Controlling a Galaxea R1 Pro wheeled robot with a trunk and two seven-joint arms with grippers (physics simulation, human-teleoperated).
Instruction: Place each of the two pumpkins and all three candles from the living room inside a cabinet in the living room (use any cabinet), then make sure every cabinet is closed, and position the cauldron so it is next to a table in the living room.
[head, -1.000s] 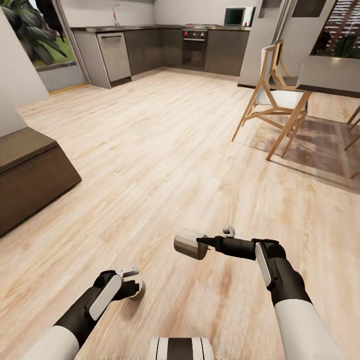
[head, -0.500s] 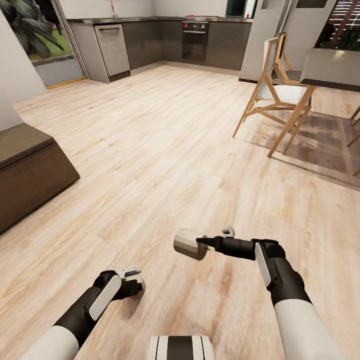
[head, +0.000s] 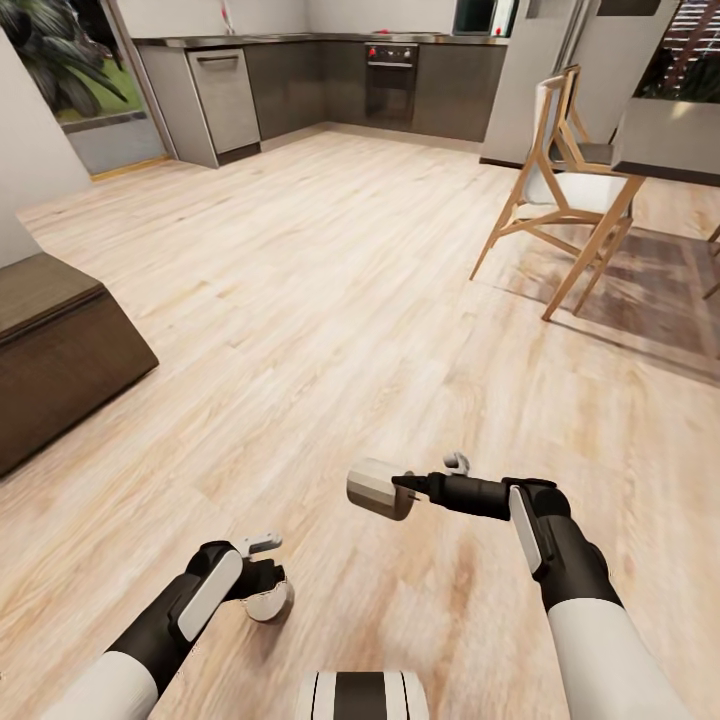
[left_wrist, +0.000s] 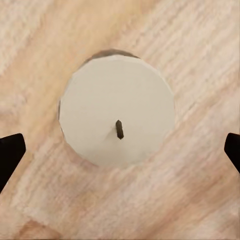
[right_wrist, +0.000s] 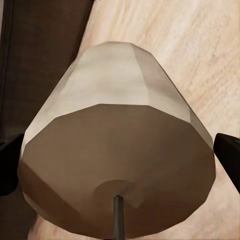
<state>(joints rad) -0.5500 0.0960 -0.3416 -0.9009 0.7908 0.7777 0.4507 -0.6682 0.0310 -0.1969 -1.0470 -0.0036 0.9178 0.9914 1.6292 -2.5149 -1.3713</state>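
Right claw (head: 405, 487): pinching a cream candle (head: 380, 489), held on its side above the wood floor (head: 330, 300), unchanged from half a second ago. Left claw (head: 265, 575): fingers spread; its candle (head: 268, 603), earlier between the fingers, now sits lower, just under them; left wrist view shows this candle (left_wrist: 117, 110) wick-up on the floor, apart from both fingertips (left_wrist: 10, 152). Dark-brown cabinet (head: 60, 350): at left, closed. Dining chair (head: 560, 190): shifted slightly with the camera.

Pale wood floor (head: 330, 290) carries a dark-brown cabinet (head: 60, 350) at left, a wooden chair (head: 565, 195) far right, and a cream candle (head: 268, 603) near left.
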